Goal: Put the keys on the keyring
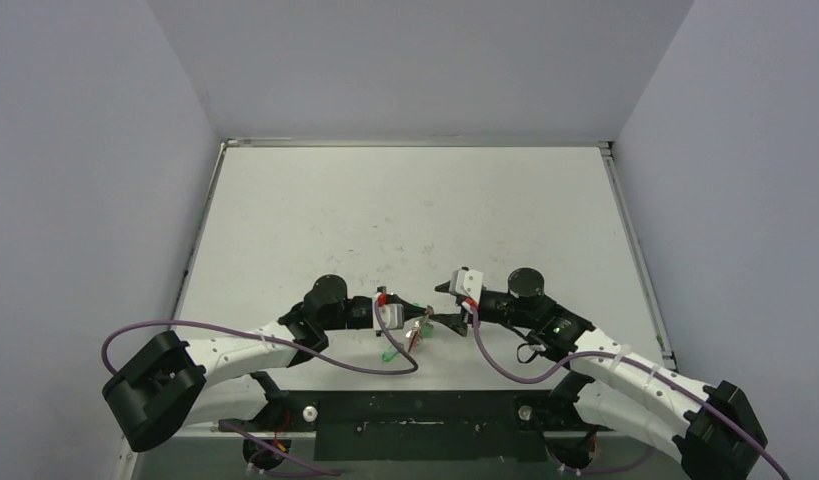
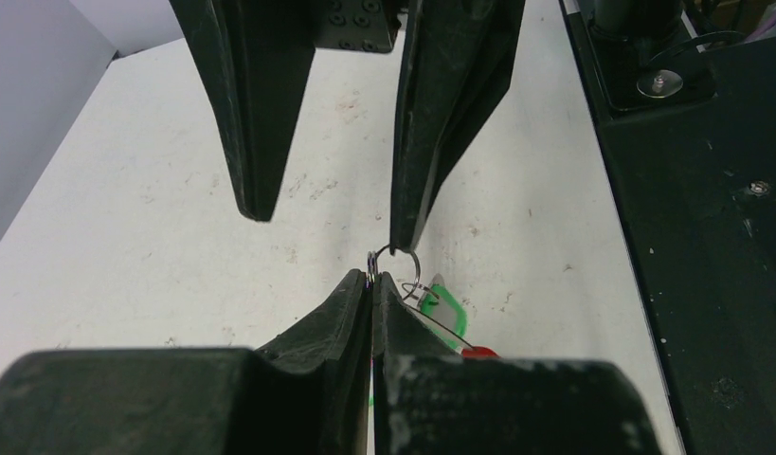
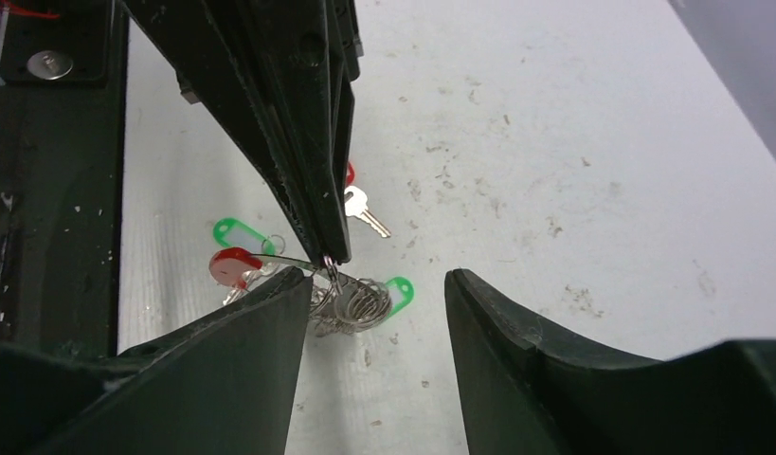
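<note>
Black and pressed tight together, the fingers of the left end effector (image 2: 372, 281) pinch one thin silvery loop of the keyring (image 3: 351, 303), whose bunch of small metal loops sits lower centre in the right wrist frame, over the white tabletop (image 3: 554, 142). The right end effector (image 3: 374, 280) stands jaws well apart either side of that bunch, gripping nothing. Around it lie the keys (image 3: 399, 286): a red oblong plastic tag (image 3: 234, 266) and a green tag (image 3: 234, 232) at left, a small silver key (image 3: 361, 203) above.
</note>
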Robot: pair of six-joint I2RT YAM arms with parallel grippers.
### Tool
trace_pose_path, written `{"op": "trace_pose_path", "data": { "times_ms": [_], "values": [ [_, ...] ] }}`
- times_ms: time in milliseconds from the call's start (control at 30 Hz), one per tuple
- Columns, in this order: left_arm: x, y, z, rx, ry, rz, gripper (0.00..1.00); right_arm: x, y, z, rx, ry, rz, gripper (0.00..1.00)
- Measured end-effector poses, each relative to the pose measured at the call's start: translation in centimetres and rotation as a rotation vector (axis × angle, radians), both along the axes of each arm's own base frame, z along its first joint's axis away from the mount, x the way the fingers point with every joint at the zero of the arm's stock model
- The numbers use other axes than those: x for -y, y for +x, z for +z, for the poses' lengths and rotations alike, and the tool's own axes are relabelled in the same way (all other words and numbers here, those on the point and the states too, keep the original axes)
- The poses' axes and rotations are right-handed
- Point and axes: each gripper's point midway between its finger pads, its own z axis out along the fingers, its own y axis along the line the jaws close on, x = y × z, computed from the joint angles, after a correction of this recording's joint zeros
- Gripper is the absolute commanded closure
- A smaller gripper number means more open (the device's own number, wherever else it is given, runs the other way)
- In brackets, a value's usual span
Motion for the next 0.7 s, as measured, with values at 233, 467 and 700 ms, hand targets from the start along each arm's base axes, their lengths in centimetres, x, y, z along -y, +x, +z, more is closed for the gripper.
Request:
{"op": "trace_pose_path", "data": {
  "times_ms": [233, 467, 700],
  "values": [
    [-0.2, 0.2, -0.1, -0.001, 0.008, 0.014, 1.0, 0.7, 0.7, 2.0, 0.071, 0.036, -0.055, 0.48],
    [-0.2, 0.3, -0.2, -0.001, 0.012, 0.025, 1.0, 0.9, 0.8, 2.4, 0.092, 0.039, -0.068, 0.62],
    [-0.4, 0.3, 0.0, -0.001, 0.013, 0.033, 1.0, 0.6, 0.9, -0.4, 0.036, -0.034, -0.043, 0.71]
  ]
}}
